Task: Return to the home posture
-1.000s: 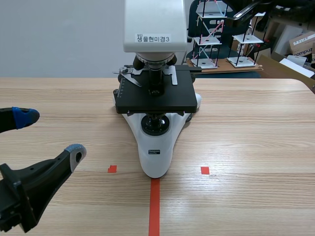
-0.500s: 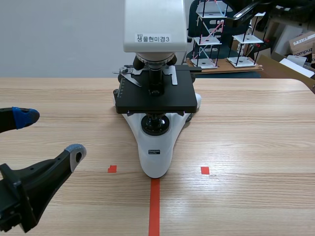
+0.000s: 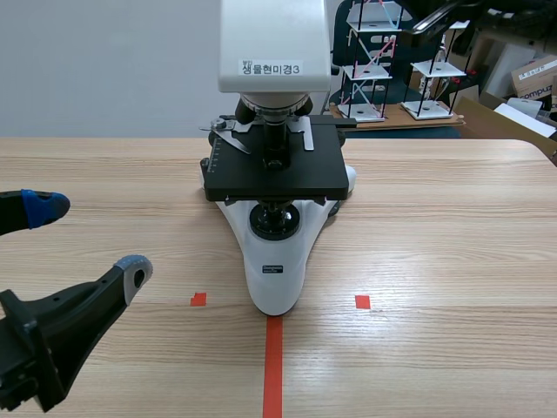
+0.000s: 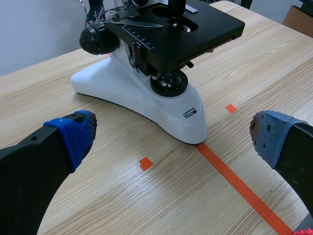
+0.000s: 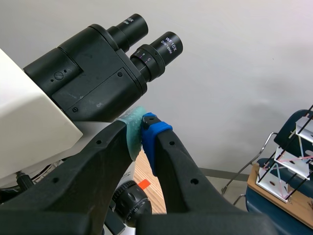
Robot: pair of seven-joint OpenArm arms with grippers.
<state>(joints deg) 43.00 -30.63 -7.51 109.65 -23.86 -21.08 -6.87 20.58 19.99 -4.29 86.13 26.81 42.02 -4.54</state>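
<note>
Left fingers (image 3: 132, 272) wide open, empty; right fingers (image 5: 157, 139) closed on nothing near the eyepieces (image 5: 164, 49). Microscope (image 3: 274, 178) judged heavy, rigid, optics fragile: grip the base (image 3: 275, 287), never eyepieces.

Microscope (image 3: 277, 174): placed at the middle of the table (image 3: 452, 226), with its foot set at the far end of the tape line (image 3: 272, 366).
Tape squares (image 3: 198, 300): one found at each side of the foot.
Left gripper (image 3: 89, 239): held low, left of the microscope and nearer the robot.
Right gripper (image 5: 142, 133): raised clear of the microscope head, to its right.
Wire racks (image 3: 374, 61): kept behind the table, far right.
</note>
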